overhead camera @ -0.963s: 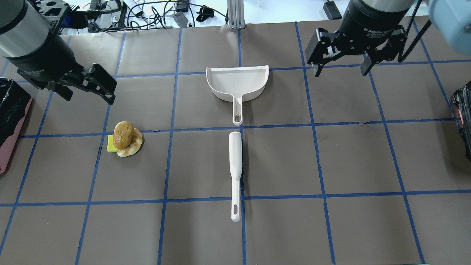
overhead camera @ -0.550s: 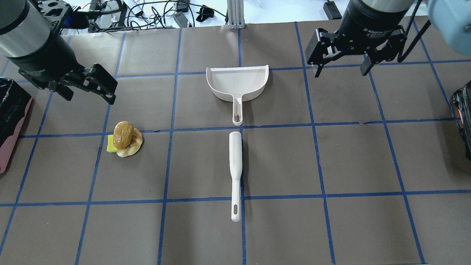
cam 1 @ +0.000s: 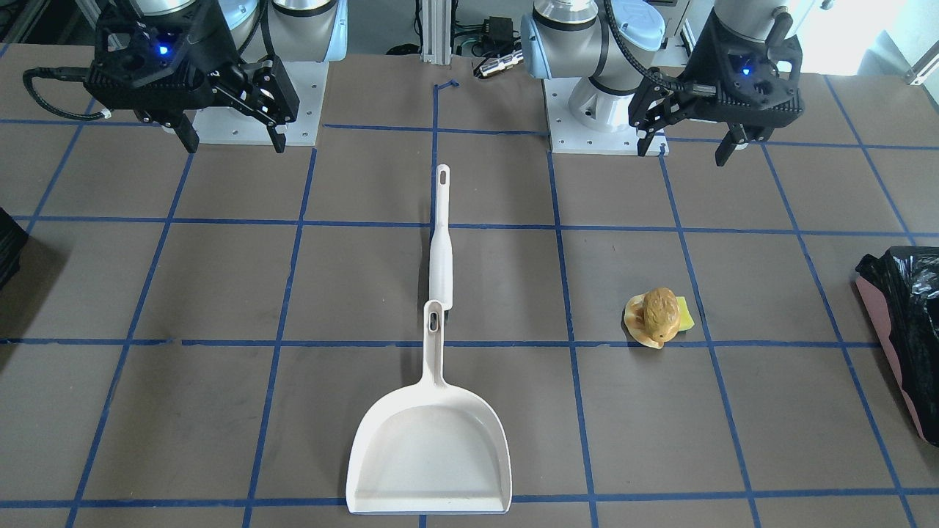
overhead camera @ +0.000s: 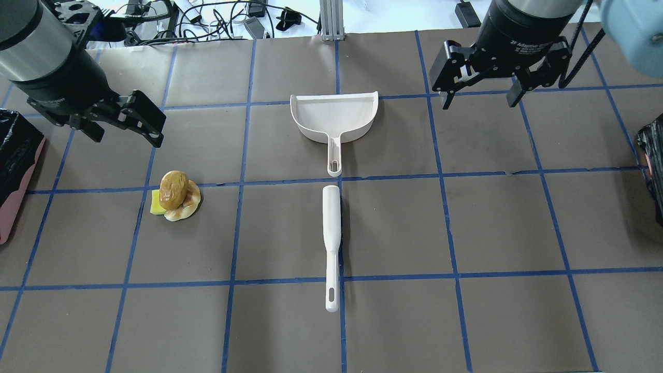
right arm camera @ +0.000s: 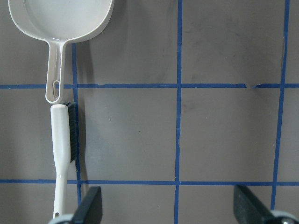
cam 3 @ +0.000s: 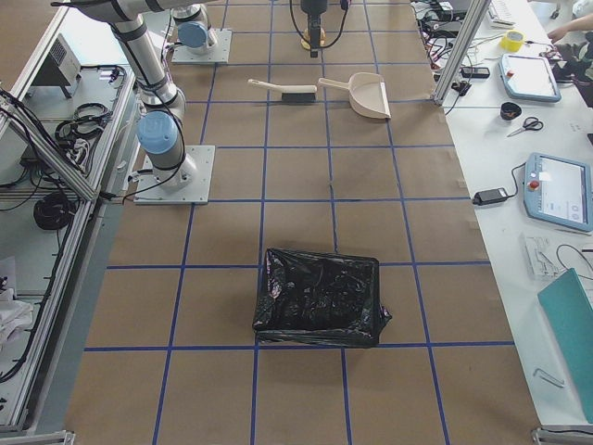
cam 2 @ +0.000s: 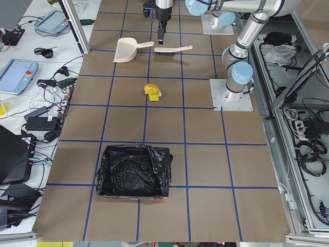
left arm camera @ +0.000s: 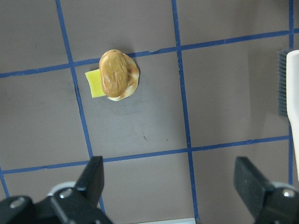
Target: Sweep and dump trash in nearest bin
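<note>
The trash (overhead camera: 175,197) is a small pile on the table's left half: a tan-brown lump on a cream scrap with a yellow-green piece beside it. It also shows in the front view (cam 1: 658,317) and the left wrist view (left arm camera: 116,75). My left gripper (overhead camera: 121,129) hovers open and empty, behind and left of the pile. My right gripper (overhead camera: 479,98) hovers open and empty at the back right. The pink-sided bin (overhead camera: 11,207) with its black bag stands at the left table edge, also in the front view (cam 1: 891,345) and the exterior left view (cam 2: 133,172).
A white dustpan (overhead camera: 334,118) lies at the centre back with its handle toward me. A white brush (overhead camera: 331,238) lies in line just in front of it. Both show in the right wrist view, dustpan (right arm camera: 60,18) and brush (right arm camera: 63,154). A second black-bagged bin (overhead camera: 653,166) stands at the right edge.
The left gripper has not moved. The right gripper, trash, dustpan and brush have not moved.
</note>
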`<state>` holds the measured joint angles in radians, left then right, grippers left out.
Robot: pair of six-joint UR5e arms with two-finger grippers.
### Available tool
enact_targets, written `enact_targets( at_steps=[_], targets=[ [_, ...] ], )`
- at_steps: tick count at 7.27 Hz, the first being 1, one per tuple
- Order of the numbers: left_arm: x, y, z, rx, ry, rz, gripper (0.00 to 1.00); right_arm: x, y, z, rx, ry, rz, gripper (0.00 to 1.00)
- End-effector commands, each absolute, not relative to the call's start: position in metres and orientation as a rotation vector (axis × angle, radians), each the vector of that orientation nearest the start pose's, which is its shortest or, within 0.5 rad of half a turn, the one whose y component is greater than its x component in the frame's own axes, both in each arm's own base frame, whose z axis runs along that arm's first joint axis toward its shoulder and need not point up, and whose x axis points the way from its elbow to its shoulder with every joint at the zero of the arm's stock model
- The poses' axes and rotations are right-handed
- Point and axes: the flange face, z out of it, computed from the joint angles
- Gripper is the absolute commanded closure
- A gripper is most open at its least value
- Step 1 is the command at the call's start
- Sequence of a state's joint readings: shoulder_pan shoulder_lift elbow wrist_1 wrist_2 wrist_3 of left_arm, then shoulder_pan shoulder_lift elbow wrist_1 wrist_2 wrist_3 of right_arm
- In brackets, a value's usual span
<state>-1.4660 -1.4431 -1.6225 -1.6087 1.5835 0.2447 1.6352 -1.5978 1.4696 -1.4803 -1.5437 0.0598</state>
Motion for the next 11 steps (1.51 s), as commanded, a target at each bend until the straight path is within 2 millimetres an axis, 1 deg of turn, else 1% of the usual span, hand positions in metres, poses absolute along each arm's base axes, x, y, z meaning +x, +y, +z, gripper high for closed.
enact_targets(
  at_steps=[1,2,4,6,7,8,9,10,11],
  targets=[
    [-0.085,-0.452,0.516,0.22,3.115,-0.051,0.0,0.167,-0.471,0.542,-0.008,3.111,-0.057,0.0],
    [-0.085,-0.453,0.514,0.22,3.118,-0.044,0.0,0.167,-0.471,0.542,-0.008,3.111,-0.057,0.0],
    [-0.085,-0.453,0.513,0.222,3.116,-0.041,0.0,0.167,-0.468,0.531,-0.008,3.113,-0.031,0.0],
    [-0.085,-0.453,0.516,0.227,3.114,-0.053,0.0,0.166,-0.469,0.53,-0.008,3.114,-0.033,0.0],
    [-0.085,-0.454,0.514,0.229,3.115,-0.046,0.0,0.167,-0.469,0.531,-0.005,3.112,-0.035,0.0],
    [-0.084,-0.458,0.512,0.227,3.115,-0.056,0.0,0.167,-0.468,0.531,-0.005,3.109,-0.035,0.0],
    [-0.082,-0.467,0.511,0.213,3.113,-0.067,0.0,0.169,-0.467,0.53,-0.012,3.107,-0.021,0.0],
    [-0.079,-0.486,0.499,0.205,3.111,-0.088,0.0,0.182,-0.466,0.523,-0.035,3.09,0.009,0.0],
    [-0.077,-0.501,0.489,0.2,3.109,-0.107,0.0,0.21,-0.454,0.506,-0.109,3.088,0.061,0.0]
  ],
)
